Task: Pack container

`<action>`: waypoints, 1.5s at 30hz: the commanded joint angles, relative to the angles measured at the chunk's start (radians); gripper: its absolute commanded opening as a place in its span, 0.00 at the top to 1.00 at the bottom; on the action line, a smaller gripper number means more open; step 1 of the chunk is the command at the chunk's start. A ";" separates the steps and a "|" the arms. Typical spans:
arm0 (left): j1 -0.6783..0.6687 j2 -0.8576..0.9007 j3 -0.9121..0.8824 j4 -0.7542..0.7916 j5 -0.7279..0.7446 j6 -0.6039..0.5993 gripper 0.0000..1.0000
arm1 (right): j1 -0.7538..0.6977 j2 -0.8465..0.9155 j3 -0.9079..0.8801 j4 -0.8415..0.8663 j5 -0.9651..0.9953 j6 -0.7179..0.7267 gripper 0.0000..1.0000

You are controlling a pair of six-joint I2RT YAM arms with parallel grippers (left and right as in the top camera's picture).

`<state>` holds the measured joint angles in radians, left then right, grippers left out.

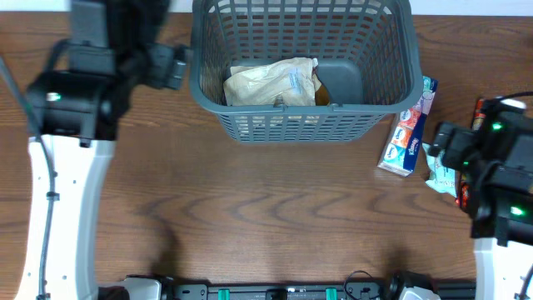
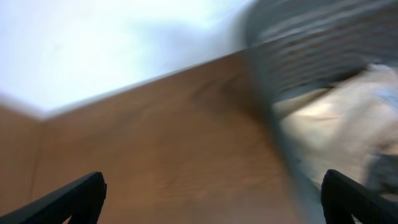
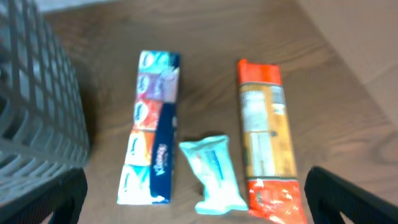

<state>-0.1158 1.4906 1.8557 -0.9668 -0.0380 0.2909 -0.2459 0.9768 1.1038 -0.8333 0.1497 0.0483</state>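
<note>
— Three packets on the counter, right of the container?
— Yes. A tissue pack lies just beside the container's right wall. A pale teal packet comes next, and an orange packet lies farthest from it.
— How does the container sit?
— Upright at the far edge of the counter, mouth up. Its long axis runs left to right across the overhead view. A beige packet lies inside, toward the left half. A dark object sits beside it that I cannot make out.
— And the packets outside?
— The tissue pack and the orange packet lie crosswise to the container's long axis, roughly parallel and apart. The teal one is between them.
— The grippers?
— The right gripper hangs over those three, right of the container, fingers spread wide and holding nothing. The left gripper is left of the container, near its left wall. That view is badly blurred, but its fingers look spread and empty.
</note>
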 commanded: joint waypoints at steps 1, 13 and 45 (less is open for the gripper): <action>0.118 -0.007 0.002 -0.053 -0.041 -0.143 0.01 | -0.059 0.016 0.128 -0.082 -0.072 -0.005 0.01; 0.310 0.105 -0.046 -0.230 0.056 -0.212 0.01 | -0.088 0.065 0.285 -0.159 -0.174 0.005 0.01; 0.311 0.167 -0.055 -0.275 0.117 -0.222 0.01 | -0.093 0.792 0.291 -0.047 -0.274 0.160 0.01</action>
<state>0.1928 1.6535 1.8057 -1.2373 0.0475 0.0780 -0.3321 1.7706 1.3830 -0.8932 -0.0780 0.1894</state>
